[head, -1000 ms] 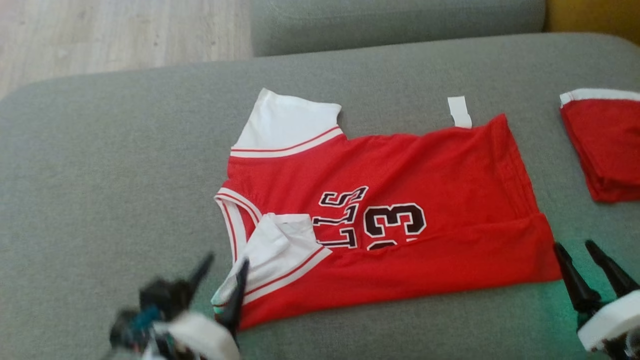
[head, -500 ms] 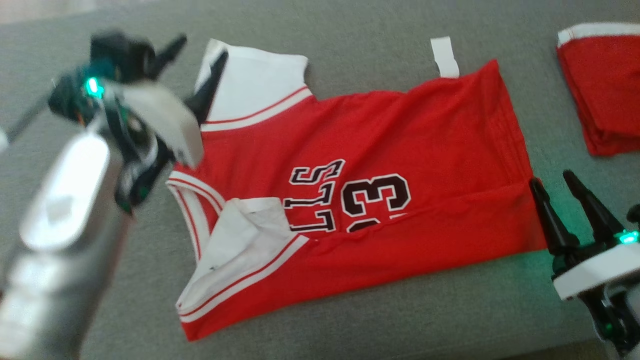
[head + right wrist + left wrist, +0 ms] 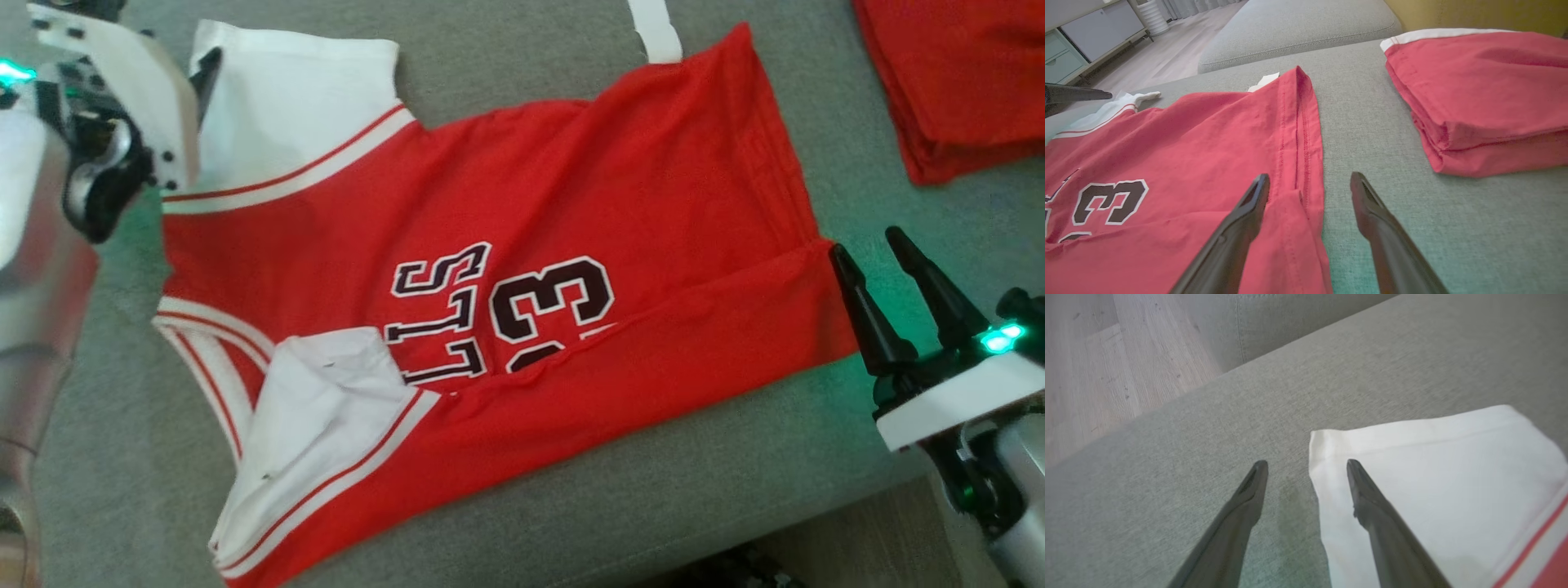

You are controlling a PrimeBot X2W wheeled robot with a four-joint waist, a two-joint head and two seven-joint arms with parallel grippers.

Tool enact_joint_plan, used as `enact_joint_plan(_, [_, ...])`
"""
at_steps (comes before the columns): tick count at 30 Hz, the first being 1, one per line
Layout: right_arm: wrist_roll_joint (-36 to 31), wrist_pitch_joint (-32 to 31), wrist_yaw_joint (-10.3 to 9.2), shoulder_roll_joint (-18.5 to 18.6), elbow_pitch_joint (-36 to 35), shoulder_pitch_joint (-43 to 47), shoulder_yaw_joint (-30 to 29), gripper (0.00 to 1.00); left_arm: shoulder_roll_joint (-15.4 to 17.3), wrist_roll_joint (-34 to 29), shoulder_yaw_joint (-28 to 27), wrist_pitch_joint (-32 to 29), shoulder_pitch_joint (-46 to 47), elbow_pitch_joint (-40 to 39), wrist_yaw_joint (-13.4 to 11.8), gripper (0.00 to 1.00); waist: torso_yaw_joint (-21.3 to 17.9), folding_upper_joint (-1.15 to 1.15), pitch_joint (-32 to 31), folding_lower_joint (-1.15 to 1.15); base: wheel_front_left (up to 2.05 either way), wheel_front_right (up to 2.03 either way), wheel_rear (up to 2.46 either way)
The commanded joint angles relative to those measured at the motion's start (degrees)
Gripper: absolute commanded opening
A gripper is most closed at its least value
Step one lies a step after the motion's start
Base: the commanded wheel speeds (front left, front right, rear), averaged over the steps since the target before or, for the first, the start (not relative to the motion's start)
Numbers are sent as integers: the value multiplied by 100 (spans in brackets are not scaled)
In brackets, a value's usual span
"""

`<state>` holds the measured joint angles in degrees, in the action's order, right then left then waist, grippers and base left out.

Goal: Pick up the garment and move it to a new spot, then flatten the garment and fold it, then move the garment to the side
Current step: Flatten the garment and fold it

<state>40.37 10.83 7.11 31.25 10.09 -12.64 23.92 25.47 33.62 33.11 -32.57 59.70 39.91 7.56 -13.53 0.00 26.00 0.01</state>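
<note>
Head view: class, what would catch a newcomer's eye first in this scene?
The red jersey with black lettering lies spread across the grey couch, its near edge folded over. The right pincer sits open at its hem, the left pincer open at the far white sleeve. A folded red garment lies at the upper right.

1. Soft, even daylight, bright overall; no hard shadows on the grey cushion (image 3: 718, 465).
2. Green glow from the status lamps (image 3: 1002, 336) (one on each wrist) tints the cushion beside the right gripper (image 3: 865, 242).
3. Head view slightly smeared; left arm (image 3: 37, 245) blurred at the frame edge.
4. Wrist views: fingers (image 3: 1372, 522) soft up close, wide-angle stretch toward the corners.
</note>
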Motion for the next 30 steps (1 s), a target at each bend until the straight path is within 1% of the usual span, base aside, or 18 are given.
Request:
enact_joint_plan(1, [44, 63, 37, 119, -81, -7, 48, 100, 288, -26, -194, 79, 340, -60, -16, 100, -119, 0, 113, -1, 0, 0, 0])
enact_joint_plan(5, [36, 119, 37, 108, -35, -78, 76, 100, 303, 20, -147, 227, 453, 291, -12, 100, -190, 0, 212, -1, 0, 0, 0])
enact_joint_plan(13, [30, 177, 37, 107, 39, -127, 100, 100, 257, 47, 87, 393, 533, 640, -10, 100, -244, 0, 243, -1, 0, 0, 0])
enact_joint_plan(14, [31, 180, 37, 110, 44, -133, 102, 100, 255, 84, 126, 391, 534, 638, -9, 96, -245, 0, 240, -1, 0, 0, 0])
enact_joint_plan(15, [31, 182, 37, 115, 47, -139, 107, 100, 258, 113, 187, 409, 536, 605, -9, 86, -248, 0, 238, -1, 0, 0, 0])
enact_joint_plan(16, [30, 183, 37, 122, 47, -146, 113, 100, 269, 157, 263, 420, 533, 555, -9, 51, -249, 0, 237, -1, 0, 0, 0])
enact_joint_plan(17, [32, 184, 37, 129, 47, -155, 119, 100, 287, 211, 333, 442, 533, 497, -9, 42, -249, 0, 240, -1, 0, 0, 0])
enact_joint_plan(18, [33, 183, 37, 137, 41, -167, 129, 100, 310, 264, 399, 478, 539, 435, -9, 9, -249, 0, 246, -1, 0, 0, 0])
enact_joint_plan(19, [39, 175, 37, 144, 33, -187, 137, 100, 337, 319, 470, 517, 544, 370, -9, 0, -248, 0, 251, -1, 0, 0, 0])
enact_joint_plan(25, [157, -70, 37, 231, -83, -578, 262, 100, 501, 494, 826, 1061, 639, 115, -8, 0, -169, 0, 200, -1, 0, 0, 0])
enact_joint_plan(30, [450, -813, 37, 246, 36, -1412, 527, 100, 461, 673, 1109, 1411, 709, 43, -8, 0, 4, 0, 91, -1, 0, 0, 0])
